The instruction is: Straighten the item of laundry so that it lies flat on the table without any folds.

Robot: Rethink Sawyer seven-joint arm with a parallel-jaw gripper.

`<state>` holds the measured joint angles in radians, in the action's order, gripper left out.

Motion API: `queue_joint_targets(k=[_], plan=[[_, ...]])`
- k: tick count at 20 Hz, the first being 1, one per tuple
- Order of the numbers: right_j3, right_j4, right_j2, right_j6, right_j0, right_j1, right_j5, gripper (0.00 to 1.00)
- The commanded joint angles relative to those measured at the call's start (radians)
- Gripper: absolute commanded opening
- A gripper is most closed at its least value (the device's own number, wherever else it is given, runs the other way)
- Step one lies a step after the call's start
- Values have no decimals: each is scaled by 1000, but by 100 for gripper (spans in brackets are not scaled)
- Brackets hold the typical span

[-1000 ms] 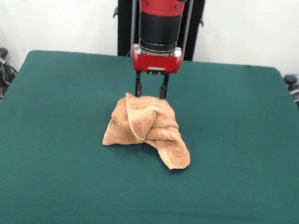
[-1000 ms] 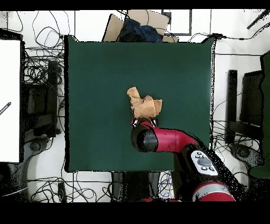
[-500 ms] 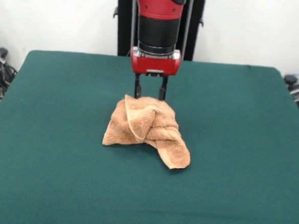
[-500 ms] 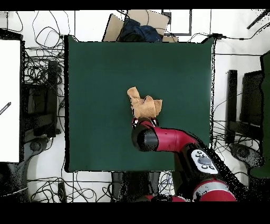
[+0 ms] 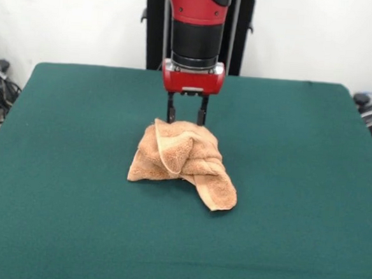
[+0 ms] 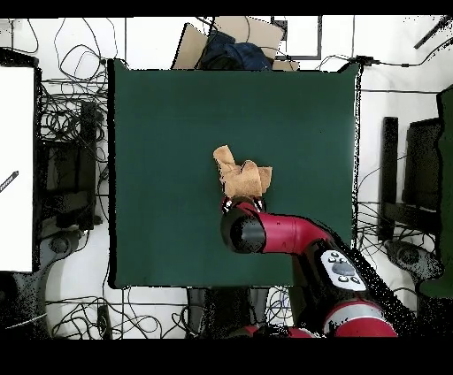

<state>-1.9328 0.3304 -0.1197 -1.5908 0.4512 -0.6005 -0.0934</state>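
Observation:
The item of laundry (image 5: 184, 162) is an orange-tan towel, bunched and folded into a heap near the middle of the dark green table (image 5: 56, 169). One flap trails toward the front right. My gripper (image 5: 187, 120) hangs straight down just behind the heap's far edge, open, its two dark fingers (image 5: 171, 112) apart and their tips level with the top of the cloth. Nothing sits between them. From overhead, the towel (image 6: 241, 177) shows beyond the red arm (image 6: 265, 234), which covers the gripper.
Cables and dark equipment (image 6: 71, 141) lie on the floor around the table. A cardboard box (image 6: 230, 40) with dark cloth sits past the table's far edge in the overhead view. A white surface (image 6: 16, 168) stands at the left.
The arm came down very slightly over the last second. The towel has not moved.

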Motion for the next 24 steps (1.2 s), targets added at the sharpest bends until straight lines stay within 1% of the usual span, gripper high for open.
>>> queue_joint_targets(k=[1, 12, 14, 15, 17, 19, 21, 22, 24], plan=[[47, -13, -46, -141, -2, 50, 26, 0], [40, -8, -35, -147, -10, 43, 42, 0], [39, -9, -23, -150, -26, 27, 40, 0], [34, -10, -31, -147, -21, 21, 30, 0], [11, -23, -35, -144, -19, -12, -20, 0], [-37, -47, -30, -149, -29, -96, -91, 0], [-81, -65, -26, -155, -39, -170, -135, 0], [-92, -75, -28, -158, -39, -186, -151, 0], [-106, -78, -42, -160, -31, -189, -140, 0]])
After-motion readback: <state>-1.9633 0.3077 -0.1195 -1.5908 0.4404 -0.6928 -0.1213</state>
